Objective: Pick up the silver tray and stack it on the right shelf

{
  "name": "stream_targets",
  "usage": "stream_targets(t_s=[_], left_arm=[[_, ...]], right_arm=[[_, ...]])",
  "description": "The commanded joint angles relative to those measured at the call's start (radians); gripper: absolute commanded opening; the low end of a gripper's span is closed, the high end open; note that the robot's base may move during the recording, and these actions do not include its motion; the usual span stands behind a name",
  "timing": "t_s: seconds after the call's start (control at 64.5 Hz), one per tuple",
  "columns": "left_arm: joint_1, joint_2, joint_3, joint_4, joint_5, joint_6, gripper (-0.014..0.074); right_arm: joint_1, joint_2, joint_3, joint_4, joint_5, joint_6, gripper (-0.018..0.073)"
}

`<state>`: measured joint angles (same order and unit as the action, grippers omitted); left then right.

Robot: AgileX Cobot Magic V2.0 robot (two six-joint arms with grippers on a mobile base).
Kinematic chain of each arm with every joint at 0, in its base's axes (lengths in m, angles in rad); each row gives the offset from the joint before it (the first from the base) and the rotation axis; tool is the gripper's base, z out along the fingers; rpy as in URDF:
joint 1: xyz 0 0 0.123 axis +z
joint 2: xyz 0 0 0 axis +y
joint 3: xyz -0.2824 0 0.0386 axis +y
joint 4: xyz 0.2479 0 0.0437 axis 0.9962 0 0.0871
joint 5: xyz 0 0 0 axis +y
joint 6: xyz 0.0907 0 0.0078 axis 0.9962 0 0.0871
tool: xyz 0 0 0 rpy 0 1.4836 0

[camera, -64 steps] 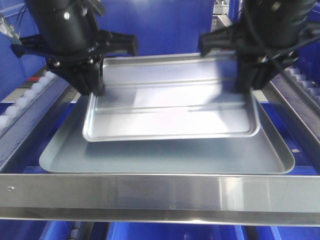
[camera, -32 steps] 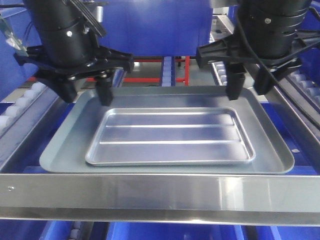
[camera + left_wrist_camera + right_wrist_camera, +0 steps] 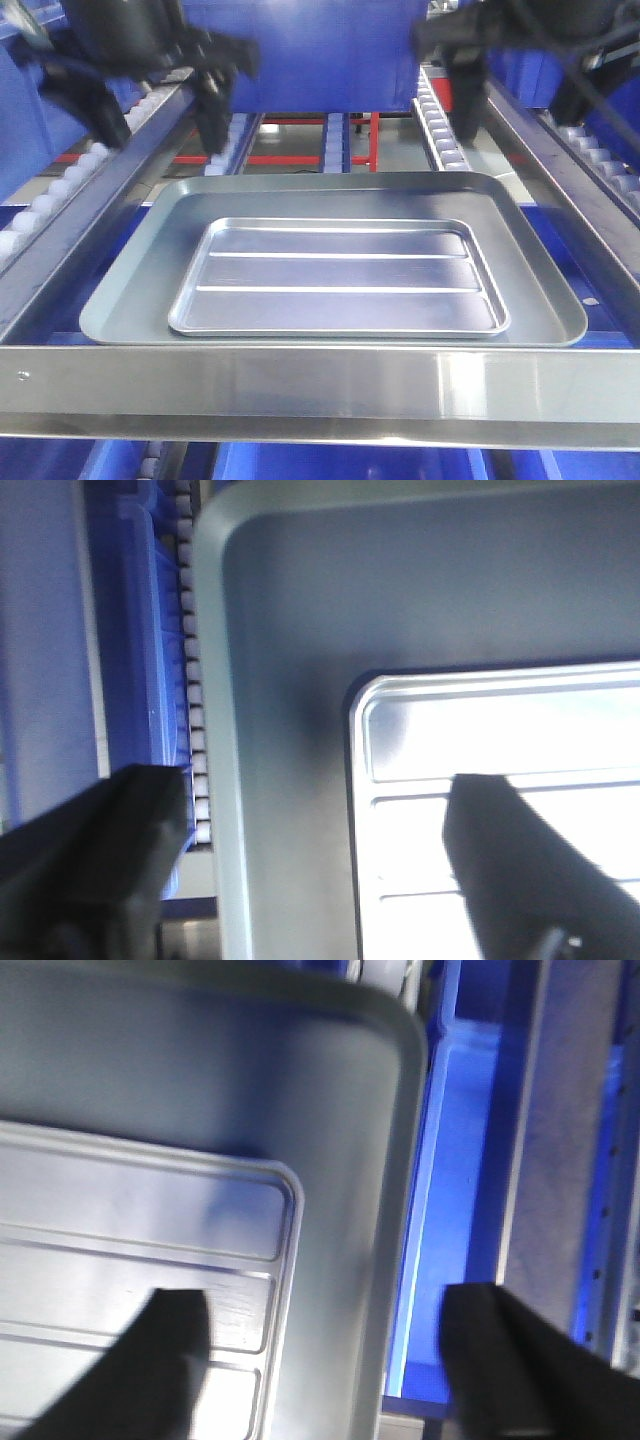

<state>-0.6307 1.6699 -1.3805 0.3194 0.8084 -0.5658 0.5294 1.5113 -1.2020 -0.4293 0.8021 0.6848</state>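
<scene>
Shiny metal is what marks the silver tray [image 3: 340, 276]: rectangular, rounded at the corners, with a low raised rim and two long parallel ridges running across its base. It lies flat inside the larger dull grey-green tray [image 3: 130, 290], a border of that tray's smooth floor showing on every side of it. Both sit on the middle shelf [image 3: 330, 385], just behind its broad brushed-steel front crossbar.

At far left, white rollers [image 3: 40, 200] run back beside the sloped side rail [image 3: 95, 215]. My left gripper [image 3: 155, 95] hangs above the tray's back left corner, blurred, its two dark fingers spread apart and touching nothing. Further back between the arms I see a red frame [image 3: 330, 140] and blue bins [image 3: 320, 50]. My right gripper [image 3: 520, 95] hangs over the back right, fingers likewise spread wide and empty; past it another roller rail [image 3: 440, 130] and side rail [image 3: 590, 210] slope away.

Nothing lies on either tray or between my fingers and them.

The left wrist view gives what the front one cannot: looking straight down, one finger [image 3: 100, 860] is over the blue bin edge and rollers outside the grey tray, the other over the silver tray's glaring corner [image 3: 400, 730]. The right wrist view mirrors it: one finger [image 3: 140, 1360] over the silver tray's ridged base, the other [image 3: 520, 1360] beyond the grey tray's rim, above blue plastic [image 3: 460, 1190].
</scene>
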Motion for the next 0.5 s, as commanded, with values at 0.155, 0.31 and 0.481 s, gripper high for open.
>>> stream_targets(t_s=[0.155, 0.31, 0.481], left_arm=[[-0.033, -0.264, 0.101, 0.028, -0.082, 0.042, 0.0092], [-0.033, -0.41, 0.3, 0.029, -0.187, 0.042, -0.0104], [-0.033, -0.566, 0.552, 0.009, -0.373, 0.042, -0.0091]], right_arm=[[0.013, -0.131, -0.022, -0.037, 0.047, -0.056, 0.0032], [0.021, -0.182, 0.059, -0.035, 0.054, -0.057, 0.0066], [0.021, -0.292, 0.219, -0.035, -0.021, -0.057, 0.0066]])
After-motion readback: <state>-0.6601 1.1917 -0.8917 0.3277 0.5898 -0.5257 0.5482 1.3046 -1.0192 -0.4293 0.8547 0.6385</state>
